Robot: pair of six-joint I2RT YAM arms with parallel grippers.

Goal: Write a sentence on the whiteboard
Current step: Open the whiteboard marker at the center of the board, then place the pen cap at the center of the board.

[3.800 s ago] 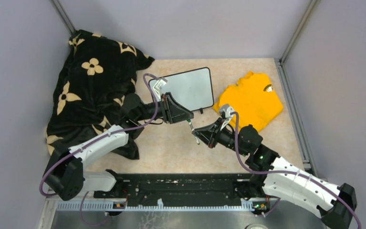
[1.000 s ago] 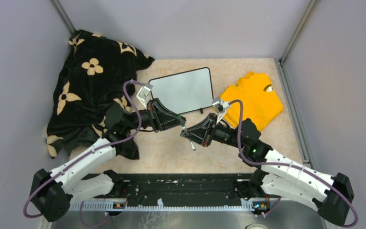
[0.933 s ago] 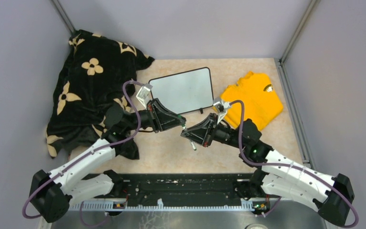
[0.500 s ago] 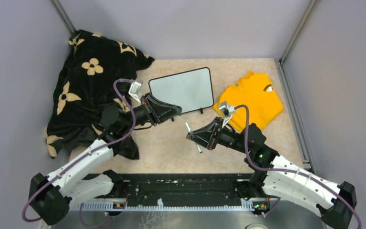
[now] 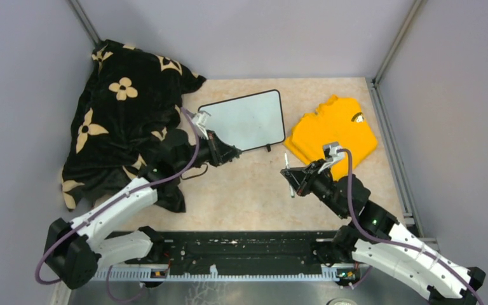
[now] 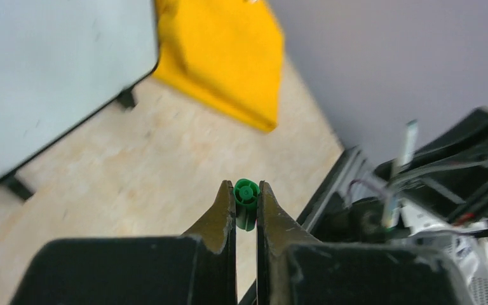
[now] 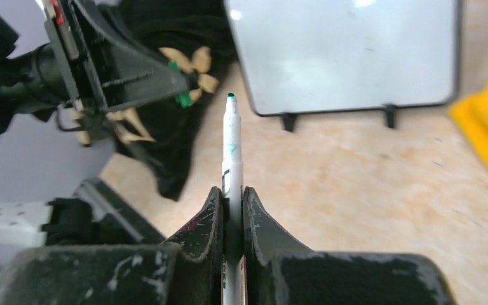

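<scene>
The left gripper (image 6: 246, 190) is clamped on a small green cap (image 6: 246, 202), pinched at the very fingertips with its round end facing the wrist camera. The right gripper (image 7: 232, 194) is clamped on a white marker (image 7: 232, 136). The marker's barrel runs crosswise to the fingers, and its green tip is bare.

The two grippers are apart and neither touches the whiteboard (image 5: 244, 119). The whiteboard rests on the table (image 5: 241, 197) toward the far side, between a black flower-patterned blanket (image 5: 117, 121) on the left and a yellow shirt (image 5: 337, 130) on the right.

The overhead view shows the left gripper just beside the whiteboard's near left corner and the right gripper near the shirt's near edge, but the cap is too small to make out there. The left wrist view shows the cap clearly. The right wrist view shows the marker's bare tip, with the whiteboard's two black feet beyond it.
</scene>
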